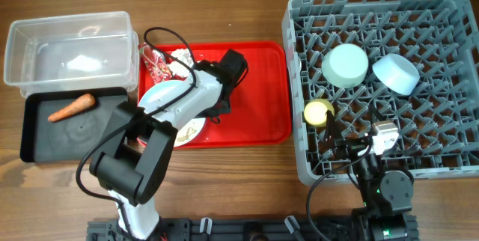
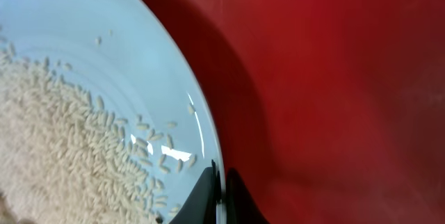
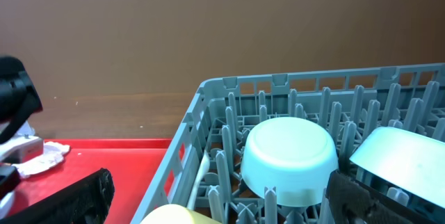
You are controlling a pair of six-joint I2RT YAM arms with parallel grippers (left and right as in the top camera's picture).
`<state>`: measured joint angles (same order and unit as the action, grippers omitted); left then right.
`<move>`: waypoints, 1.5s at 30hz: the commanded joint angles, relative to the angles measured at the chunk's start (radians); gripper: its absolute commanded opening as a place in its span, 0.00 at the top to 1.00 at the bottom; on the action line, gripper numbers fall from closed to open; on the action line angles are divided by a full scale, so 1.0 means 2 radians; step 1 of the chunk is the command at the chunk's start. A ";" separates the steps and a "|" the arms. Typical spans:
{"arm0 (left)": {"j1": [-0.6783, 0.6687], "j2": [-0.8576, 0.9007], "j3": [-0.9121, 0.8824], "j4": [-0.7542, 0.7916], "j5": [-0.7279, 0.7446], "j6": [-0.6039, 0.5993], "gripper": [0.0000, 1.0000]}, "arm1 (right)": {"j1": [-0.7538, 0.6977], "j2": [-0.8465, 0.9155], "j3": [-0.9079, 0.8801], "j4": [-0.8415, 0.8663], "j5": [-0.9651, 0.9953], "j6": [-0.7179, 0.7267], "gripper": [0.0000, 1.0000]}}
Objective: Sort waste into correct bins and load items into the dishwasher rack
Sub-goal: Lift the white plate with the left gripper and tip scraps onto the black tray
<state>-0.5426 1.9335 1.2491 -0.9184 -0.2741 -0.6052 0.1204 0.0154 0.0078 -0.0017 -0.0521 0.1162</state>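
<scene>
My left gripper (image 2: 221, 197) is shut on the right rim of the large pale blue plate (image 2: 139, 57), which holds pale rice scraps (image 2: 62, 147). Overhead, the plate (image 1: 159, 93) lies on the red tray under my left arm, with the gripper (image 1: 212, 115) at its rim. A red shiny wrapper (image 1: 156, 64) and a crumpled white tissue (image 1: 180, 58) lie at the tray's back left. An orange carrot (image 1: 72, 107) lies in the black tray (image 1: 45, 147). The grey rack (image 1: 449, 170) holds a pale green bowl (image 1: 345, 65), a light blue bowl (image 1: 396, 73), a yellow cup (image 1: 318, 111) and a white spoon (image 3: 198, 172). My right gripper (image 1: 352, 150) is open and empty over the rack's front.
The clear tub (image 1: 30, 35) stands behind the black tray at the far left. The flat red tray (image 1: 262, 114) sits between the bins and the rack. My left arm's cable loops over the tray's back left corner.
</scene>
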 commanded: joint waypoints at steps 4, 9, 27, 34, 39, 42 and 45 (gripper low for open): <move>0.010 -0.072 0.108 -0.124 0.002 -0.002 0.96 | -0.003 -0.005 -0.001 0.002 -0.005 0.009 0.00; 0.059 -0.137 0.113 -0.174 0.003 0.000 0.96 | -0.003 -0.005 -0.001 0.002 -0.005 0.009 0.00; 0.469 -0.159 0.111 -0.140 0.452 0.308 0.96 | -0.003 -0.005 -0.001 0.002 -0.005 0.009 0.00; 0.607 -0.159 0.110 -0.223 0.638 0.448 0.96 | -0.003 -0.005 -0.001 0.002 -0.005 0.009 0.00; 0.699 -0.159 0.092 -0.301 0.704 0.540 0.96 | -0.003 -0.005 -0.001 0.002 -0.005 0.009 0.00; 0.732 -0.159 0.080 -0.338 0.723 0.588 0.96 | -0.003 -0.005 -0.001 0.002 -0.005 0.009 0.00; 0.741 -0.159 0.079 -0.347 0.733 0.606 0.96 | -0.003 -0.005 -0.001 0.002 -0.005 0.009 0.00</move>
<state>0.9188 1.6379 1.4147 -1.6028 1.1046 0.4931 0.1204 0.0154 0.0078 -0.0017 -0.0521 0.1165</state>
